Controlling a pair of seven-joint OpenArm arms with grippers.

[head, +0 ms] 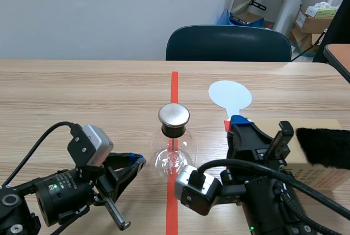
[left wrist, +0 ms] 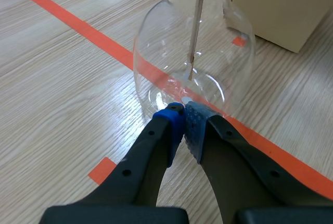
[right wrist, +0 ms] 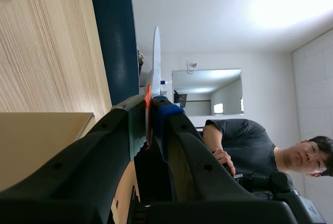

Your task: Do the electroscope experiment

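- The electroscope (head: 174, 146) stands upright at the near middle of the counter (head: 82, 98), squarely on the orange-red tape line (head: 174, 82) that runs from near to far.
- It is a clear, round-bellied glass flask, and the tape and the wood grain show through its wall.
- A black stopper (head: 174, 131) closes its neck, and a flat, shiny metal disc (head: 174, 115) caps the stopper.
- In the left wrist view a thin metal rod (left wrist: 195, 31) hangs straight down from the stopper and ends above the flask's floor.
- My left fingers (head: 139, 162) lie low on the counter, just left of the flask. They are pressed together with nothing between them, and the blue pads (left wrist: 183, 113) are right at the base of the glass.
- My right fingers (head: 239, 121), right of the flask, are clamped on the stem of a pale-blue paddle (head: 229, 94).
- The paddle's round blade sits beyond those fingers on the far side. From the right wrist camera it shows edge-on as a thin sheet (right wrist: 155, 57), with an orange-red strip where the pads grip it.
- A cardboard box (head: 311, 169) sits at the near right, with a strip of black fur (head: 325, 146) on top.
- A dark chair (head: 228, 43) stands at the counter's far edge.
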